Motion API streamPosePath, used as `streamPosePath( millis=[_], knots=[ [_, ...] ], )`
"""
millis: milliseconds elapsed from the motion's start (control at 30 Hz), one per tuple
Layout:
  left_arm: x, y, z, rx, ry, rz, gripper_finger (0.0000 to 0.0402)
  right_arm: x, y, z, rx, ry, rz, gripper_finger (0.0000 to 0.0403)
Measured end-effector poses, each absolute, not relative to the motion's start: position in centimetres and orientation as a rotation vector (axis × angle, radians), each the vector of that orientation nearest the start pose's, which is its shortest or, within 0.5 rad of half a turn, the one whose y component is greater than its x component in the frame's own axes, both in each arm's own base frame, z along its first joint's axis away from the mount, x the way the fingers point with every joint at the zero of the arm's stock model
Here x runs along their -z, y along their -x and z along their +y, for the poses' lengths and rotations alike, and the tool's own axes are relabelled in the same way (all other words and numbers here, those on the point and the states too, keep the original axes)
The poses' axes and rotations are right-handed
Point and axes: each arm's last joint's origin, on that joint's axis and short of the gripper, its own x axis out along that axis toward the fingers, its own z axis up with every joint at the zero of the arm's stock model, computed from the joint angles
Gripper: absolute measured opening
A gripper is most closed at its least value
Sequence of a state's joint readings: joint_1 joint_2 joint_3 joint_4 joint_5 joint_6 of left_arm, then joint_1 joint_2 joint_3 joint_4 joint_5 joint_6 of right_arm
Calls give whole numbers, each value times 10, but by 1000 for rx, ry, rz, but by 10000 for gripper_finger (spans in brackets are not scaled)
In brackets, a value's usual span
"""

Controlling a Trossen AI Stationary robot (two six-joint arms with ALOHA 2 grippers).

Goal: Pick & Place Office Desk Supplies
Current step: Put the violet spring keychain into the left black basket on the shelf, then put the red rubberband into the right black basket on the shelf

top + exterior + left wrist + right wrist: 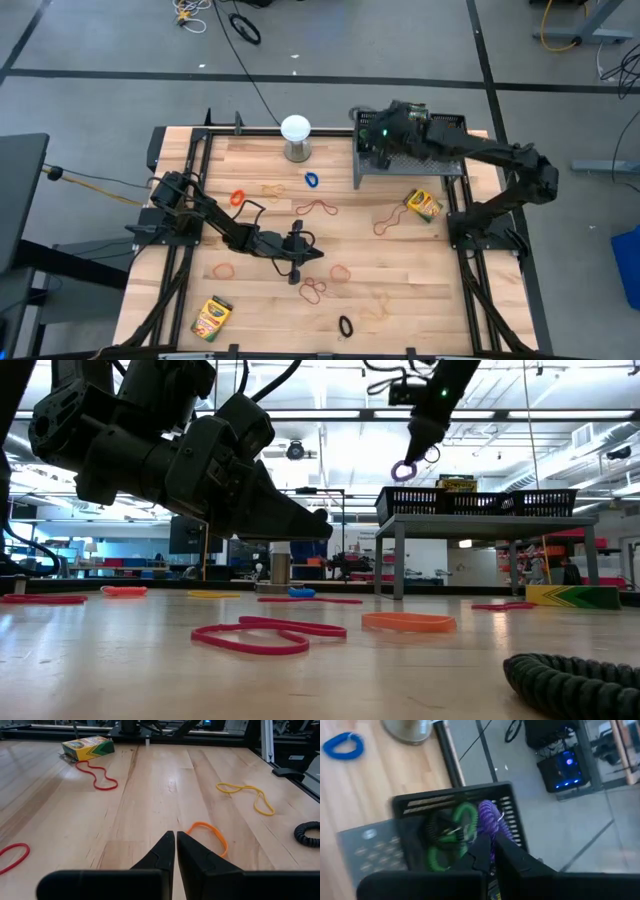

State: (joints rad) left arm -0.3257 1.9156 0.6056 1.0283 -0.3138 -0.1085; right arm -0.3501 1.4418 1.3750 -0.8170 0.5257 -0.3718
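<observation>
Above the grey perforated riser point(410, 165) at the table's point(420, 290) far right corner, the right hand point(492, 845) is hanging over a black mesh bin point(410, 810) that is sitting on the riser. Its fingers are pinching a purple coiled band point(487, 815), which is dangling just over the bin's opening; from table height the purple loop point(405, 468) is hanging clear above the bins' rims. A green coiled band point(462, 817) is lying inside the same bin. Three mesh bins point(480, 502) are standing in a row on the riser.

Near the middle of the table, toward its front, the left hand point(175, 847) is hovering low over the wood with its fingers drawn together and nothing between them. An orange band point(210, 832) is lying just beside its fingertips, a yellow band point(247, 795) farther off, and a black coiled band point(307, 832) off to one side.

One crayon box point(423, 205) is lying on the table near the riser, with a red band point(388, 220) just beside it. A second crayon box point(211, 318) is lying at the front left corner. A blue coiled band point(311, 180) is lying near the white globe point(296, 128) at the far edge. More loops are lying scattered across the middle and front of the table.
</observation>
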Motion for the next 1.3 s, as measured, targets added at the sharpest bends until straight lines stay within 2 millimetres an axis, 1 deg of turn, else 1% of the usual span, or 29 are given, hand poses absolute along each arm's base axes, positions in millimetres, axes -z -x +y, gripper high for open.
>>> streamPosePath(
  millis=[100,200,367,467,567,733,800,900,967,1000,1067,1133,1233,1267,1300],
  knots=[
    [-104,-308,-95,-2,19,268,28,-338,-265,-132,634,345,1032,18],
    [-104,-308,-95,-2,20,268,28,-332,-262,-144,634,305,1044,18],
    [-104,-308,-95,-3,19,268,28,-313,-264,-155,603,265,1086,18],
    [-104,-308,-95,-3,20,267,28,-308,-265,-156,612,265,1109,29],
    [-104,-308,-95,-3,20,266,28,-309,-266,-153,634,285,1113,57],
    [-105,-308,-95,-2,21,264,28,-310,-266,-152,692,303,1114,130],
    [-105,-308,-95,-2,21,264,28,-310,-267,-150,689,306,1113,157],
    [-105,-308,-95,-3,21,264,28,-313,-265,-140,662,320,1129,179],
    [-105,-308,-95,-2,21,264,28,-318,-264,-128,646,314,1115,177],
    [-105,-308,-95,-2,21,264,28,-321,-262,-120,637,302,1103,169],
    [-105,-308,-95,-3,21,264,28,-325,-260,-103,609,272,1056,141],
    [-105,-308,-95,-3,21,264,28,-322,-256,-82,545,265,1021,101],
    [-105,-308,-95,-3,21,263,28,-307,-250,-53,467,259,950,29],
    [-105,-308,-95,-2,21,264,28,-300,-246,-43,446,254,929,15],
    [-105,-308,-95,-3,21,263,28,-294,-242,-34,429,245,894,10]
  ],
)
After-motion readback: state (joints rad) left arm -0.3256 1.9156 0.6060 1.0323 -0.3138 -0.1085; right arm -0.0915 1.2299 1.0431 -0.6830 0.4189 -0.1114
